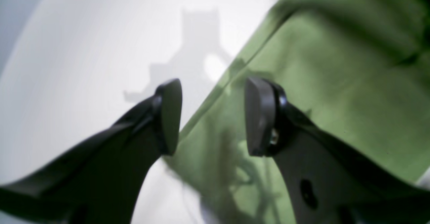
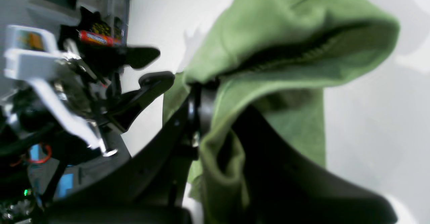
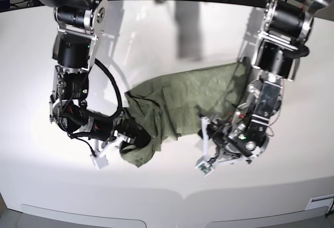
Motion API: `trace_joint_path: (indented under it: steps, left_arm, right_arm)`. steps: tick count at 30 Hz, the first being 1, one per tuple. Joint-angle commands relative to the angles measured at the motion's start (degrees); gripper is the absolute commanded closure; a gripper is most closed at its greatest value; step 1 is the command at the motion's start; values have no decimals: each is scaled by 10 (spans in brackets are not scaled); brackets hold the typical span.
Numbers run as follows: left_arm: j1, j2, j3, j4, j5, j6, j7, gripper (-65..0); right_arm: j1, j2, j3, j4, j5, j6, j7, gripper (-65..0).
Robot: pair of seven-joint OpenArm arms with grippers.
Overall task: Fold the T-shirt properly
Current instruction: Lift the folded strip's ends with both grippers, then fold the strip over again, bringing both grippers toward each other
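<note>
Green cloth fills most of what we see: the shirt (image 3: 182, 103) lies crumpled on the white table (image 3: 172, 30) between our two arms, spread wider toward the far right and bunched into folds at the near left. Our right gripper (image 2: 205, 93) is clamped tight on a gathered wad of that near-left fabric; in the right wrist view the cloth wraps over and around its dark fingers (image 2: 201, 109), with a folded hem curling above them. In the base view that gripper (image 3: 136, 138) sits low at the shirt's bunched corner, partly buried in it. Our left gripper (image 1: 211, 116) has its fingers spread apart with nothing between them, poised over the shirt's straight edge where green meets white; one pad (image 1: 169, 116) is above the table, the other above the cloth. Those pads do not touch the fabric. From the base view the left gripper (image 3: 209, 129) is just beside the shirt's near right edge.
</note>
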Motion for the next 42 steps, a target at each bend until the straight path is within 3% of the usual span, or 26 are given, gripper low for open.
trace_joint_path:
  steps: [1, 8, 14, 22, 29, 35, 39, 42]
  left_arm:
    - [-12, -16, -2, 13, -20, 2, 1, -292]
    - [39, -111, -2, 112, -191, 2, 5, -292]
    - [116, -158, -2, 218, -216, 0, 8, -292]
    - [200, -147, -2, 218, -130, 1, -46, -292]
    - [209, -133, -2, 218, -95, 7, -60, -292]
    - [209, -125, -2, 218, -64, 26, -58, -292]
    - [205, -126, -2, 218, -4, 84, -34, -292]
    - [193, -138, -2, 218, -5, 110, -12, -292]
  right_arm:
    - [19, 0, -1, 11, 20, 5, 6, 0]
    - [24, 0, -1, 11, 19, 5, 6, 0]
    - [28, -3, -1, 11, 20, 5, 0, 0]
    - [32, -32, -12, 11, 40, 5, -9, 0]
    - [32, -56, -98, 11, 50, 5, -8, 0]
    - [31, -91, -124, 11, 48, 5, -18, 0]
    - [30, -116, -124, 11, 48, 5, -21, 0]
    - [30, -131, -124, 11, 45, 5, -19, 0]
